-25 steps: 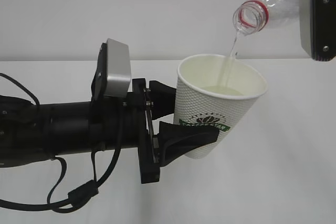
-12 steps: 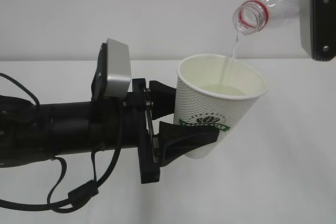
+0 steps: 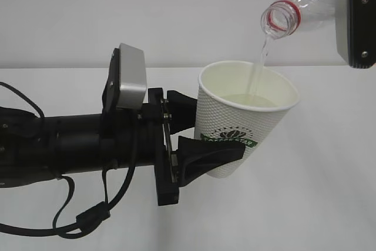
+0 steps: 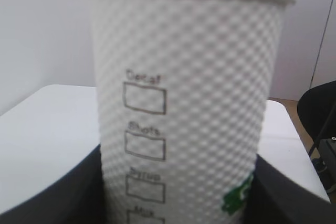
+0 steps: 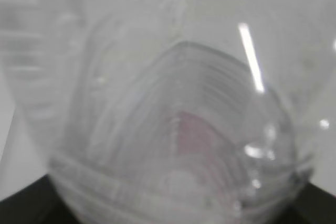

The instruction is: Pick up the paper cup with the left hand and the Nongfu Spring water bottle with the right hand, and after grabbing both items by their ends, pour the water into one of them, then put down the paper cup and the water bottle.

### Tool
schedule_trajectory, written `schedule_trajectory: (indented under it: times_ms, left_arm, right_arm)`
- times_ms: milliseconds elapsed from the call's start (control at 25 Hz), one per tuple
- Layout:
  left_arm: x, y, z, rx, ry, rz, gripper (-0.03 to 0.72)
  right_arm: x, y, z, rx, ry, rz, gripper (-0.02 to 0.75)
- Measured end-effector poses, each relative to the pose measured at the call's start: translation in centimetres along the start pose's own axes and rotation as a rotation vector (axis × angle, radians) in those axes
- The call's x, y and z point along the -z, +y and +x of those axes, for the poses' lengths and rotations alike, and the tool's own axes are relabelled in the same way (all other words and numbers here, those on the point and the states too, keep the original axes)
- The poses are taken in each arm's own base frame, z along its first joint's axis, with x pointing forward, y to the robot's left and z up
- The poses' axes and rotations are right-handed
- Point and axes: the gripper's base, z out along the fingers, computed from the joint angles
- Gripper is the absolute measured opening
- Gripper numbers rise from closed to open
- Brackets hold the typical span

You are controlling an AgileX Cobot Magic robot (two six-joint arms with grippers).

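The paper cup (image 3: pixel 244 127) sits between the jaws of the left hand (image 3: pixel 202 136), its long axis leaning a little off vertical, open mouth up and tipped slightly toward the camera in the exterior view, base down and clear of the white table (image 3: pixel 329 204). One black finger (image 3: pixel 182 110) presses the dimpled wall from behind and above, the other (image 3: pixel 211 157) wraps under the wall just beside the green logo, so the jaws stand apart and are clamped on the cup's lower half. In the left wrist view the cup (image 4: pixel 189 103) fills the space between the jaws, upright, with printed check boxes facing the camera. Above and to the far side of the jaws, the Nongfu Spring water bottle (image 3: pixel 299 7) lies with its long axis slanting down from upper right to lower left, its open mouth with the red neck ring pointing down toward the cup's rim. A thin stream of water (image 3: pixel 261 57) falls from the mouth into the cup, where liquid already pools. The right hand (image 3: pixel 355 19) shows only as a grey screwed block at the bottle's far end; its wrist view is filled by the bottle's (image 5: pixel 173 129) blurred clear body with dark jaw edges at both lower corners, so the jaws grip the bottle. Nothing stands between bottle mouth and cup. A black cable (image 3: pixel 82 216) loops below the left arm.
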Motion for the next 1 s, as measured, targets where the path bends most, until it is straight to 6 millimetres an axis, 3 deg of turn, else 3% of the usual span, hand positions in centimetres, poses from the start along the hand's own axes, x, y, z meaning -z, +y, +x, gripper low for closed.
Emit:
schedule_trajectory:
  times_ms: [480,1000]
  left_arm:
    - [0.0,0.04,0.02,0.001,0.002,-0.004,0.454]
    - [0.0,0.17,0.01,0.008,0.001,-0.019,0.454]
  right_arm:
    - [0.0,0.0,0.0,-0.002,0.0,0.0,0.529]
    - [0.01,-0.18,-0.36,-0.179,-0.041,0.016,0.529]
